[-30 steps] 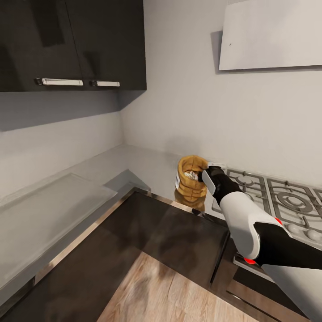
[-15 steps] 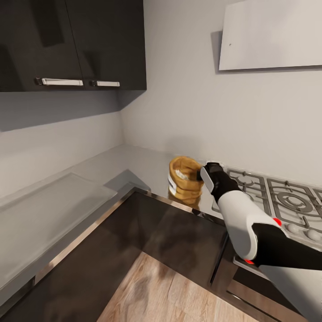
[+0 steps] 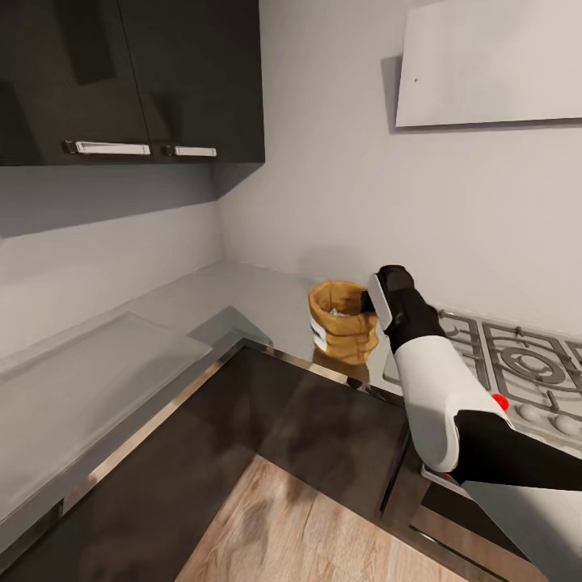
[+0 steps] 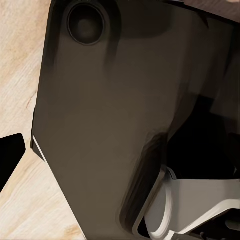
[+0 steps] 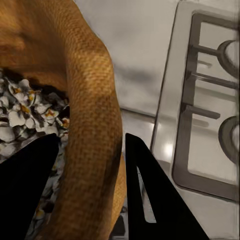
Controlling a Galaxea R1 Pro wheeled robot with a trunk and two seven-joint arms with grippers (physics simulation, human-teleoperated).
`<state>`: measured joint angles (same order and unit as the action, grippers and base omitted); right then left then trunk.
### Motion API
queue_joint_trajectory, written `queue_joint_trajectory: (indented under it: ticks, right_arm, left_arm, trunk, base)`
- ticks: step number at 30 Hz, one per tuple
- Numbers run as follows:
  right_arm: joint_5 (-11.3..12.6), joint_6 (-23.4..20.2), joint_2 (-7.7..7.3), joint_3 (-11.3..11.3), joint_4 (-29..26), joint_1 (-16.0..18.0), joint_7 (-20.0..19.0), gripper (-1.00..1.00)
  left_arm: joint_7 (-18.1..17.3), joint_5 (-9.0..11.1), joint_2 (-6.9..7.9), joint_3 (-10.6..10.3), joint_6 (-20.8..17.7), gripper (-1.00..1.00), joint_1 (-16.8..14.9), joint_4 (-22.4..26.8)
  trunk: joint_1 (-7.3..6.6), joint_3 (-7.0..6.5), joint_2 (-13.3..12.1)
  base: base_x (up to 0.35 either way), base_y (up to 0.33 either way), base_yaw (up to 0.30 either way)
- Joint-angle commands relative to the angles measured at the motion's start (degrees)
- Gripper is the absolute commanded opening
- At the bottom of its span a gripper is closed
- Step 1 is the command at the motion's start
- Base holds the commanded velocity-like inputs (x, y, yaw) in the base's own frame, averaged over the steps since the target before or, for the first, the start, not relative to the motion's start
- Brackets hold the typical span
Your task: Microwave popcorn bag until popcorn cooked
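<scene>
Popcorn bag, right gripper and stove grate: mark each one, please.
popcorn bag (image 3: 346, 333), head view, on its crumpled front side.
right gripper (image 5: 92, 187), right wrist view, between fingertips straddling the rim.
stove grate (image 5: 212, 75), right wrist view, on a bar.

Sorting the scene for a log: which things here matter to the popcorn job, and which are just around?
Job:
popcorn bag, held at its rim
popcorn inside it
right gripper
countertop

Just around:
gas hob
dark wall cabinets
extractor hood

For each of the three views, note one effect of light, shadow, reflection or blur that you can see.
Head view: the wall cabinets cast a broad shadow on the wall, and the popcorn bag mirrors faintly in the countertop. Right wrist view: the right gripper fingers are black silhouettes; glare beside the hob. Left wrist view: a smeared dark glossy panel.
</scene>
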<state>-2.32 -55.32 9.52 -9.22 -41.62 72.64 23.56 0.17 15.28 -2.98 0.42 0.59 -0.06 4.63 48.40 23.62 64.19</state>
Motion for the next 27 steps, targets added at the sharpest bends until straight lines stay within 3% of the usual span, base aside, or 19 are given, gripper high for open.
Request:
queue_joint_trajectory:
  ticks: [1, 4, 7, 9, 14, 27]
  right_arm:
    - [-0.10, -1.33, 0.07, -0.25, -1.29, 0.03, -0.05, -1.00]
    - [0.33, -3.83, 0.07, -0.35, -4.29, 0.02, -0.16, -1.00]
    - [4.12, -4.68, -0.12, -0.33, -6.50, 0.04, -0.15, -1.00]
    - [5.16, -4.68, -0.12, -0.30, -7.34, 0.04, -0.14, -1.00]
    - [5.73, -4.68, 0.05, -0.36, -10.28, 0.04, -0.25, -1.00]
    - [5.75, -4.68, 0.06, -0.20, -10.55, 0.01, -0.32, -1.00]
  left_arm:
    - [0.01, 0.27, -0.01, 0.02, 0.06, 1.00, -0.02, 0.03]
    - [0.03, 0.27, -0.01, 0.02, 0.03, 1.00, -0.01, 0.03]
    - [0.03, 0.27, -0.01, 0.02, 0.06, 1.00, -0.02, 0.03]
    - [0.02, 0.27, -0.01, 0.02, 0.03, 1.00, -0.02, 0.03]
    - [0.01, 0.27, -0.01, 0.02, 0.04, 1.00, -0.03, 0.03]
    - [0.04, 0.20, -0.03, 0.02, 0.11, 1.00, -0.02, 0.03]
  trunk:
    - [0.00, 0.06, 0.03]
    - [0.00, 0.06, 0.03]
    - [0.00, 0.06, 0.03]
    - [0.00, 0.06, 0.03]
    - [0.00, 0.06, 0.03]
    - [0.00, 0.06, 0.03]
  base:
    - [0.000, 0.000, 0.000]
    - [0.000, 0.000, 0.000]
    - [0.000, 0.000, 0.000]
    - [0.000, 0.000, 0.000]
    - [0.000, 0.000, 0.000]
    - [-0.010, 0.000, 0.000]
